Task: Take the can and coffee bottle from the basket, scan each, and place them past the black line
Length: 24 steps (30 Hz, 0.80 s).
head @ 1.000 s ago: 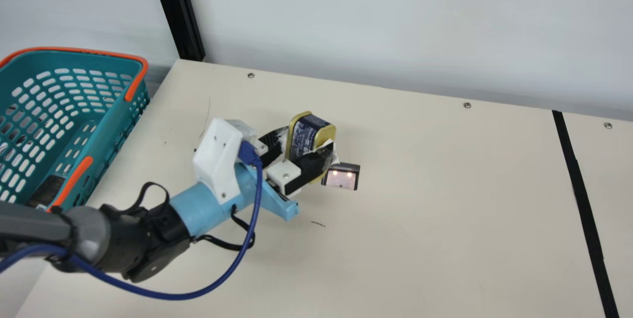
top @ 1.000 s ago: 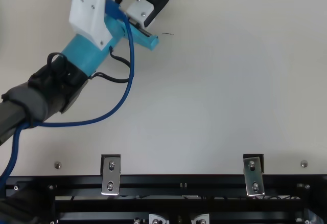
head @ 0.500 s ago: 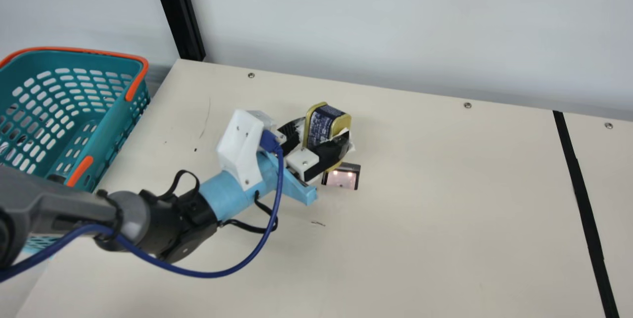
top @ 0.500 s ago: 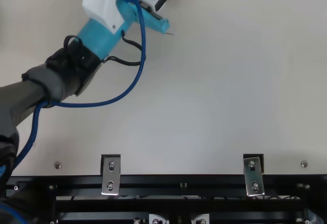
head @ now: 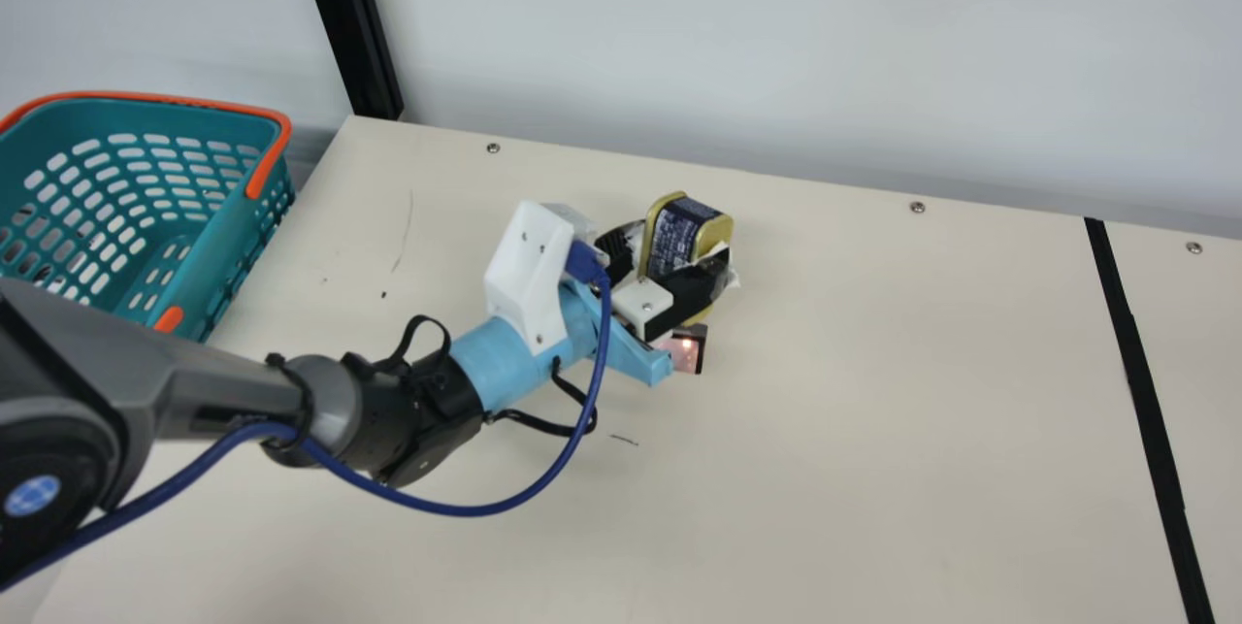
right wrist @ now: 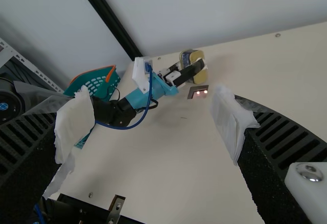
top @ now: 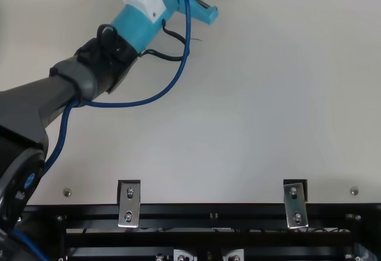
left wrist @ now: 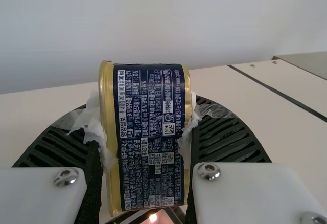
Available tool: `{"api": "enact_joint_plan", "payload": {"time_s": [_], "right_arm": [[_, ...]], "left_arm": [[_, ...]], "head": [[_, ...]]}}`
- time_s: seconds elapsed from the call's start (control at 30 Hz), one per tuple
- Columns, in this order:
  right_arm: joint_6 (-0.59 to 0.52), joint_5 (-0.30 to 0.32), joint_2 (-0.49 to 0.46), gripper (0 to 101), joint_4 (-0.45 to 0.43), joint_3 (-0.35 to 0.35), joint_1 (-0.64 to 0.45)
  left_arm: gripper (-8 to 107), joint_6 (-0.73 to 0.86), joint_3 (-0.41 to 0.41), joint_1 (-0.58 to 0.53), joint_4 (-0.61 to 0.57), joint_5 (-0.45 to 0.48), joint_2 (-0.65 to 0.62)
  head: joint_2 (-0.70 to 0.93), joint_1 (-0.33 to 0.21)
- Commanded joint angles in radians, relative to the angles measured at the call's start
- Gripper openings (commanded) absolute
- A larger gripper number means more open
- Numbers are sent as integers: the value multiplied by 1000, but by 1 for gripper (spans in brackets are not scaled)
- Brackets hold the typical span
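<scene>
In the main view my left gripper (head: 677, 267) is shut on the can (head: 671, 238), dark blue with gold rims, held above the table beside the lit scanner window (head: 688, 352). The left wrist view has the can (left wrist: 150, 137) upright between the ribbed fingers of my left gripper (left wrist: 145, 150), its printed label facing the camera. My right gripper (right wrist: 148, 127) stands open in the right wrist view, nothing between its fingers. The black line (head: 1145, 401) runs across the table at the main view's right. I cannot make out the coffee bottle.
The teal basket (head: 209, 246) with orange handles stands off the table's left edge, partly behind my left arm. A black post (head: 349, 22) rises at the table's back left corner. Metal brackets (top: 128, 204) sit on the front rail.
My left gripper has moved right with the can in it, from left of the scanner window to just behind it, and now covers part of the window. The arm hides more of the basket.
</scene>
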Motion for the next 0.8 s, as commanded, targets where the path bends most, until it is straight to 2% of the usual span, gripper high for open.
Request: {"api": "enact_joint_plan", "payload": {"time_s": [0.0,0.77], "right_arm": [[0,0,0,101,0,0,0],[0,0,0,101,0,0,0]], "left_arm": [[10,-2,-12,-1,2,6,4],[10,14,-21,-12,7,38,-35]], "head": [[-1,-2],[-1,-2]]}}
